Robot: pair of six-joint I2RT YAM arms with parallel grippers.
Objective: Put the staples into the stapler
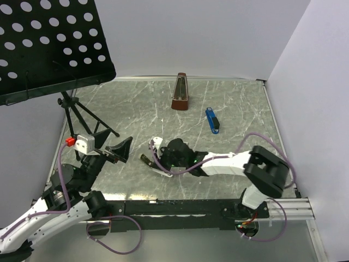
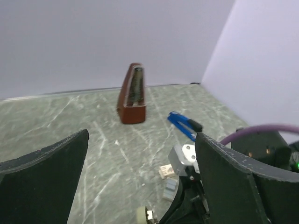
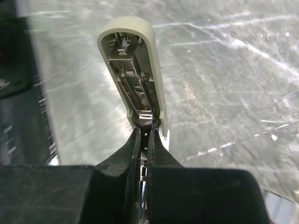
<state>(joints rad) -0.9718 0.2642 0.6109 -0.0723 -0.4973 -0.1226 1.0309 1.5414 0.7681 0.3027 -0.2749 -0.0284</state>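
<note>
Top: grey marbled table boxed by white walls; music stand set at left, metronome at back edge, blue stapler right of it. Left wrist: left gripper spread wide, nothing held; staples box seen lying on table just ahead. Right wrist: right gripper clamped on opened cream stapler, lid raised.

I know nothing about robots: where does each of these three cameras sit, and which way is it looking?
Top external: fixed above and behind the arms, looking down on the table; both arms show, bases at the bottom.
Left wrist: on the left arm, looking across to the back wall; fingers of the open left gripper frame it.
Right wrist: on the right arm, looking along the shut right gripper at the white stapler it pinches.
Shared: top and left wrist both show the metronome and blue stapler.
</note>
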